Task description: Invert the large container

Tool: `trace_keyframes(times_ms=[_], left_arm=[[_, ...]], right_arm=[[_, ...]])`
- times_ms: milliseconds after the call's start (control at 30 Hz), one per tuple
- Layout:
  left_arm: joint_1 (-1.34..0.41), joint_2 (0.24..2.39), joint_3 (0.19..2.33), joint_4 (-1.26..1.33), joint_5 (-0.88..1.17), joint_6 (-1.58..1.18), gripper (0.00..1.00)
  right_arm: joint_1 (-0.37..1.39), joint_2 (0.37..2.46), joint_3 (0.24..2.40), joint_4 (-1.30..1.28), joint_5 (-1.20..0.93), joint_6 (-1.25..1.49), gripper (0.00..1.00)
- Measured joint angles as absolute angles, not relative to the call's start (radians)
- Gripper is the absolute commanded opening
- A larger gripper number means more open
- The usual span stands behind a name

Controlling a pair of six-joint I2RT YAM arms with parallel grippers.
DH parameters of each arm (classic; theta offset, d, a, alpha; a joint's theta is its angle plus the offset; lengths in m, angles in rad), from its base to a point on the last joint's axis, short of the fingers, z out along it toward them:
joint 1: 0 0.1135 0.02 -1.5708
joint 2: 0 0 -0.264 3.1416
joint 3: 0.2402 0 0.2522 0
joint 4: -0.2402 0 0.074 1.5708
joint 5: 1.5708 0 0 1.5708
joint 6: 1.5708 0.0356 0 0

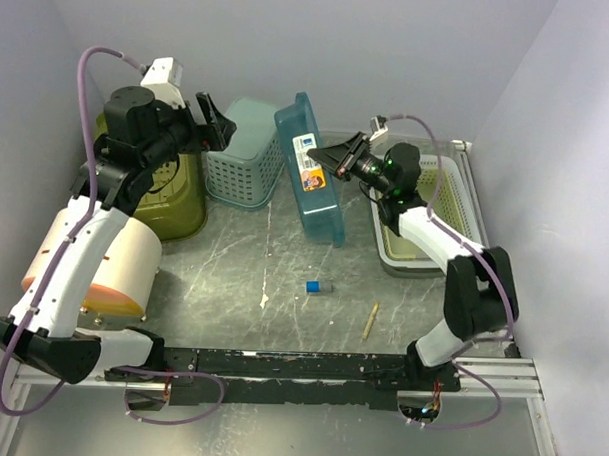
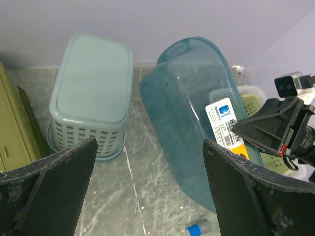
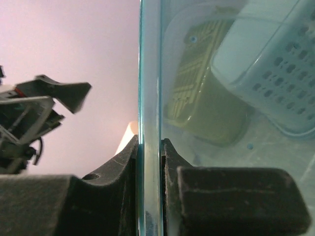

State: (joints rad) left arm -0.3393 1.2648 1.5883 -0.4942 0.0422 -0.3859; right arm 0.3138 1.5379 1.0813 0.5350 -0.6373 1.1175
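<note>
From above, the large container (image 1: 311, 173), a blue see-through tub, stood tipped up on one long side in the middle of the far part of the table (image 1: 281, 317), its open top facing right. The right gripper (image 1: 332, 159) reached in from the right and met its upper rim. The left gripper (image 1: 214, 121) hung to the left, apart from the tub, above a pale perforated basket (image 1: 242, 156) that sat upside down just left of it. An olive bin (image 1: 175, 198) stood further left, a white crate (image 1: 456, 188) at the right, and a small blue cap (image 1: 313, 286) and a wooden stick (image 1: 370, 320) lay nearer.

In the left wrist view, that hand's fingers (image 2: 54, 196) were spread wide with nothing between them. The tub leaned beyond them, and the white and orange label (image 2: 227, 128) showed beside the other arm's dark jaws.

In the right wrist view, the jaws were narrowed tight onto the tub's thin wall, one pad pressed against each face. The basket and the olive bin showed through the plastic.
</note>
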Motion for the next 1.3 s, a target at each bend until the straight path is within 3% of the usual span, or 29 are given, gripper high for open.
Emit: trace_keyframes(times_ms=[267,433,600,800,833,1033,1133,1300], left_arm=[[-0.337,1.297,1.560,-0.521,0.055,-0.402,1.00],[-0.336,1.296,1.560,-0.521,0.062,-0.403,1.00],[-0.336,1.296,1.557,-0.521,0.073,-0.405,1.00],[-0.336,1.306,1.556,-0.521,0.088,-0.406,1.00],[-0.336,1.311,1.556,-0.521,0.094,-0.405,1.00],[-0.336,1.340,1.556,-0.520,0.115,-0.406,1.00],[-0.336,1.346,1.556,-0.519,0.121,-0.406,1.00],[-0.336,1.353,1.555,-0.501,0.139,-0.413,0.99]], right_arm=[[0.302,1.756,0.939,1.121,-0.616,1.565,0.00],[0.278,1.851,0.889,1.353,-0.575,1.757,0.00],[0.197,1.870,0.815,1.397,-0.589,1.847,0.00],[0.150,1.816,0.770,1.264,-0.591,1.816,0.00],[0.148,1.796,0.766,1.219,-0.596,1.796,0.03],[0.125,1.685,0.765,0.955,-0.609,1.623,0.47],[0.112,1.635,0.785,0.780,-0.590,1.496,0.57],[0.104,1.610,0.881,0.514,-0.548,1.299,0.65]])
